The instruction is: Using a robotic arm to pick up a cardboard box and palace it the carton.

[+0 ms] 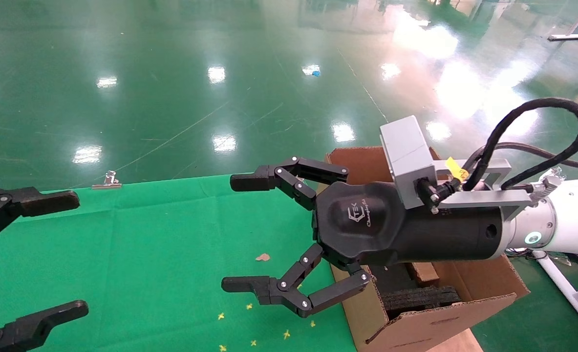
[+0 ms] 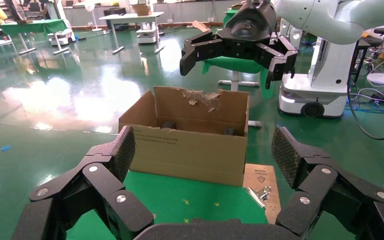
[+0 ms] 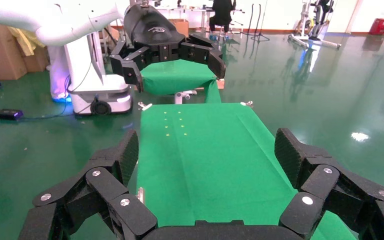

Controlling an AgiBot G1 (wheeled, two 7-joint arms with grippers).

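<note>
My right gripper is open and empty, on its white arm with a green-lit ring. It hangs above the green cloth just left of the carton. The carton is a large brown one with upright flaps, one of them torn, and black foam inside. The right gripper's body hides much of the carton's inside. The small taped cardboard box shows partly inside the carton. My left gripper is open and empty at the table's left edge. In the left wrist view the left gripper faces the carton and the right gripper hangs above it.
A green cloth covers the table and bears small yellow marks. A metal binder clip sits at its far edge, another by a wooden board near the carton. A white stand leg is right of the carton.
</note>
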